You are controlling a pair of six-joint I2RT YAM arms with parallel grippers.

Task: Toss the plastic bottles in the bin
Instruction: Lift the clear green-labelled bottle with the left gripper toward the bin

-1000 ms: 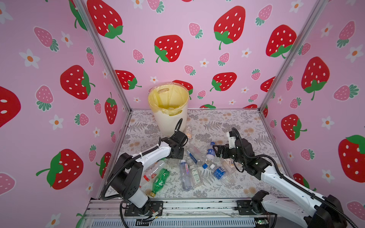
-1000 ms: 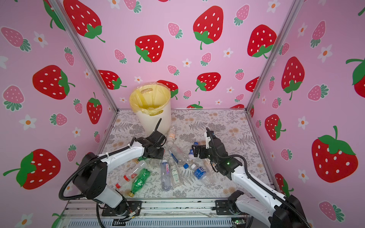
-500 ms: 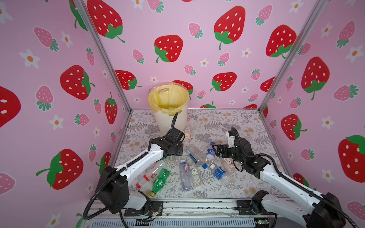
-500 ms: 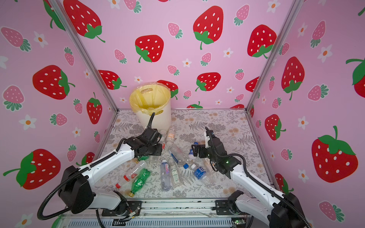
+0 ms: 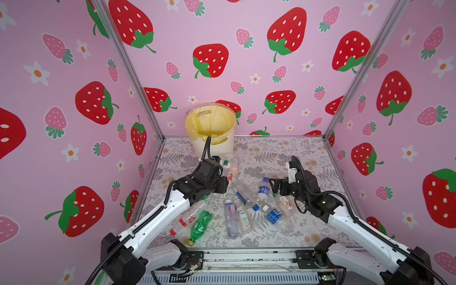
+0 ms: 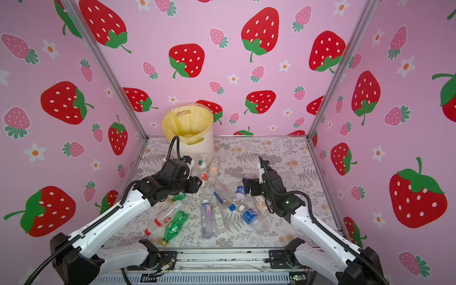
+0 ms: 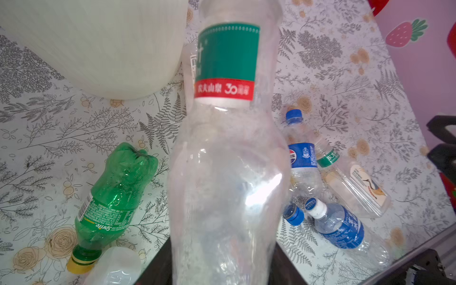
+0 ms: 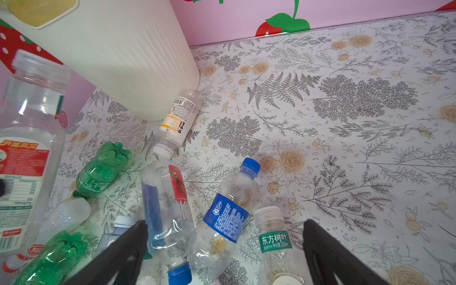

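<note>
Pink strawberry walls (image 5: 241,29) on three sides, fern-and-rose print floor sheet (image 5: 283,153) underneath. Cream bin (image 5: 222,148) sits against back wall, yellowish liner inside. Here's left gripper (image 5: 222,184) clamped on clear green-label bottle (image 7: 229,172), just in front of bin. Over there right gripper (image 8: 224,223), jaws wide apart, above plastic bottles (image 5: 232,217) strewn flat further out from bin.

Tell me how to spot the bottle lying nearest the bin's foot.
Find the tall cream-white ribbed plastic bin at the back of the flower-patterned table. Right by its foot lies a small clear plastic bottle. Its white-and-orange label sets it apart; the neighbouring bottles wear green, red or blue labels.
</note>
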